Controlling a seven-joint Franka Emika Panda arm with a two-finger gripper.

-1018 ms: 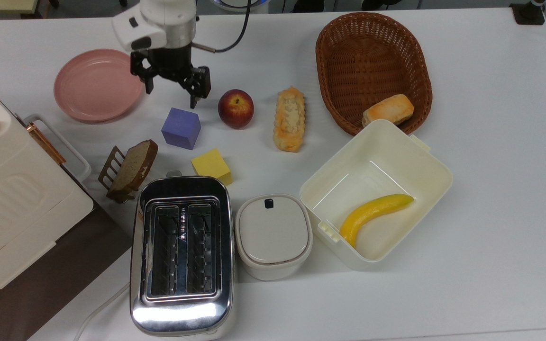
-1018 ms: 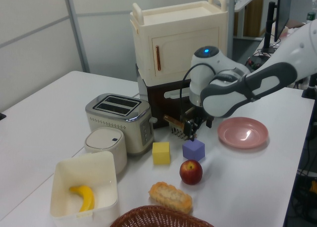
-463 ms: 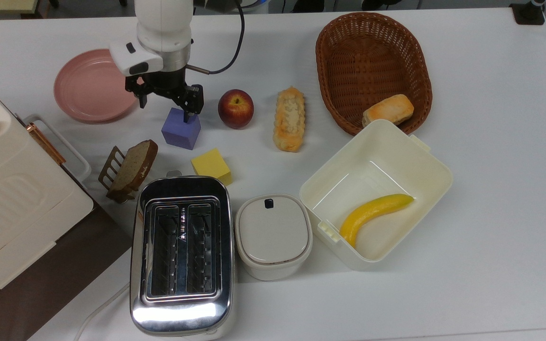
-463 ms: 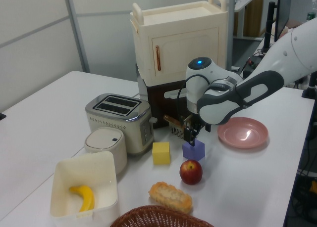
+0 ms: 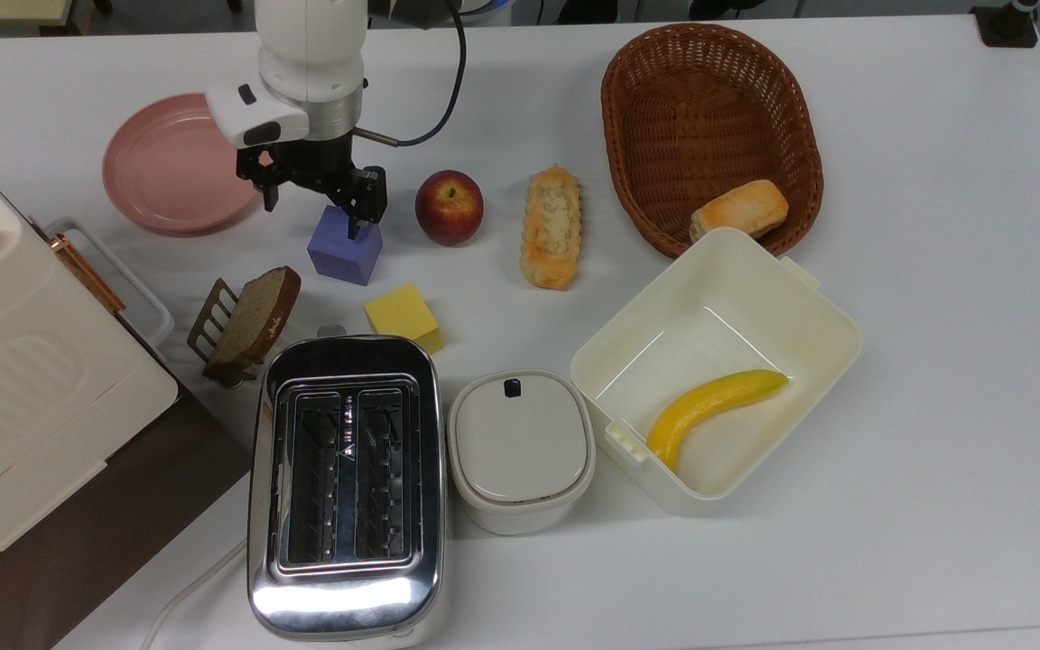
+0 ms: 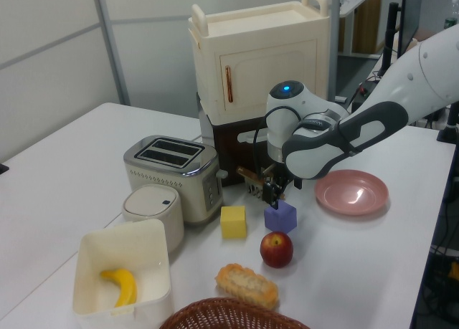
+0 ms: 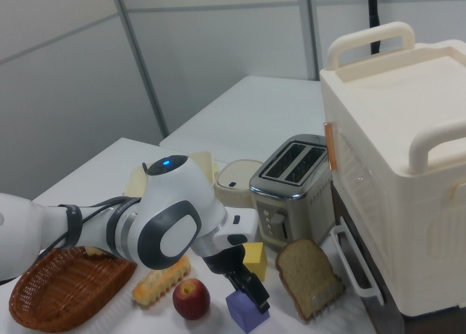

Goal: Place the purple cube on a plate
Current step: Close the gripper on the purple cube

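The purple cube (image 5: 346, 248) sits on the white table between a rack of bread and an apple; it also shows in the left view (image 6: 280, 218) and the right view (image 7: 246, 312). My gripper (image 5: 312, 215) hangs open just above the cube's far side, its fingers spread wide. One fingertip overlaps the cube's top in the top view, the other lies by the plate's rim. The left view shows the gripper (image 6: 276, 198) a little over the cube. The pink plate (image 5: 168, 167) lies empty on the top view's left of the cube, and to the left view's right (image 6: 351, 193).
A yellow cube (image 5: 404, 314), an apple (image 5: 449, 206) and a long bread roll (image 5: 551, 226) lie close by. A bread slice in a rack (image 5: 249, 320), a toaster (image 5: 344, 478), a lidded pot (image 5: 520, 447), a cream box (image 5: 728, 298) with a banana, and a wicker basket (image 5: 701, 117) stand around.
The gripper came down from beside the plate to over the purple cube, staying open. In the last half second it barely shifted. The cube has not moved.
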